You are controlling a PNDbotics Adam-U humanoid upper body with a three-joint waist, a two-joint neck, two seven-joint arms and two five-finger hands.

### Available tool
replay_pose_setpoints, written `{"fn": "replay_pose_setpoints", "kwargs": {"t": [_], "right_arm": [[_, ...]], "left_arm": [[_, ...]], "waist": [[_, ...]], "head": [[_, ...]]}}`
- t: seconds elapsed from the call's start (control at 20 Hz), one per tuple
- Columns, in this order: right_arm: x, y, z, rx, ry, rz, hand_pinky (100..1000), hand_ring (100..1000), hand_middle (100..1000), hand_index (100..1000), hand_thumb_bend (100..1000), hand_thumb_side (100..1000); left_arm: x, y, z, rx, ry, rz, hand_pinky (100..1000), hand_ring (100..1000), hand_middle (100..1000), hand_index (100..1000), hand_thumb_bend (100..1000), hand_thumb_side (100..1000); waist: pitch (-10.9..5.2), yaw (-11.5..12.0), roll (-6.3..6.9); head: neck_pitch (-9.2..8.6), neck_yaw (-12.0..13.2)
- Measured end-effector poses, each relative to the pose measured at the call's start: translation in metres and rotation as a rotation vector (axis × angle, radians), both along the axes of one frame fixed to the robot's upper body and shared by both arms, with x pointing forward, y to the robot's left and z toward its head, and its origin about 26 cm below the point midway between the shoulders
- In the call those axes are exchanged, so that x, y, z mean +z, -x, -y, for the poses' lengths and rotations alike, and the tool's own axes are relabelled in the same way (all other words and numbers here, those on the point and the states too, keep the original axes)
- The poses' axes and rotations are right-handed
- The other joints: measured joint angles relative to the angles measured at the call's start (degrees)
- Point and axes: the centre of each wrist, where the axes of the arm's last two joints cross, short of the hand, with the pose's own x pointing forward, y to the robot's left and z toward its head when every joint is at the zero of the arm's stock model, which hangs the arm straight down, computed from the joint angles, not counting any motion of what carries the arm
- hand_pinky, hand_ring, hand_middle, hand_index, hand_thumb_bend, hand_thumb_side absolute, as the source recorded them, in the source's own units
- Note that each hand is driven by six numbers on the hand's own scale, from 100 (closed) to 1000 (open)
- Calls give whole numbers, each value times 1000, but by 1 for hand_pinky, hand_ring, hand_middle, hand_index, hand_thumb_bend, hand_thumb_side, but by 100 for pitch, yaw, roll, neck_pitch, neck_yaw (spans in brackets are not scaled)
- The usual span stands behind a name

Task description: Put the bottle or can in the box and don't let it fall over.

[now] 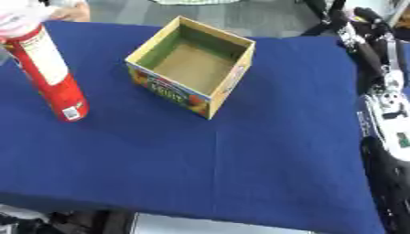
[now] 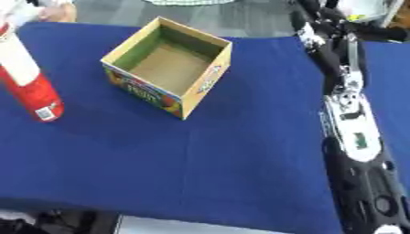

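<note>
A blue tabletop [image 1: 240, 160] is filling most of both views, its cloth lying smooth with a faint crease running toward the near edge. Along the right side, the robot's right arm [image 2: 352, 132] is stretching from the near corner toward the far edge, black with silver and white sections. The right robot hand [image 1: 364, 20] is showing only as a dark shape at the far right corner; whether its fingers are straight or curled cannot be told, and nothing can be seen in it. The left robot hand is appearing in neither view.

An open cardboard box [image 1: 192, 68] is sitting upright at the far centre of the tabletop, turned with one corner toward the camera, its brown floor bare and its outer wall carrying colourful print. A tall red can [image 1: 50, 77] with a white label is standing to the left of the box and well apart from it, leaning slightly. A person's hand [image 1: 24, 18] is showing behind the can.
</note>
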Motion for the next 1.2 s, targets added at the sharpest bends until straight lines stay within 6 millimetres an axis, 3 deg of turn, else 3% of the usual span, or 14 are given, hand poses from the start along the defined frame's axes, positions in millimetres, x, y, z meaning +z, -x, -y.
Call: {"fn": "replay_pose_setpoints", "kwargs": {"t": [0.65,1.2], "right_arm": [[0,0,0,4,-3,-1,751,957,1000,807,671,426],[-1,0,0,12,-1,-4,752,957,1000,807,671,424]], "left_arm": [[-17,-6,-17,-12,12,-106,1000,983,760,859,797,299],[-10,-26,-25,-57,-56,-141,1000,984,765,866,794,304]], "waist": [[1,-4,-19],[2,-8,-41]], "head": [[0,11],[0,86]]}}
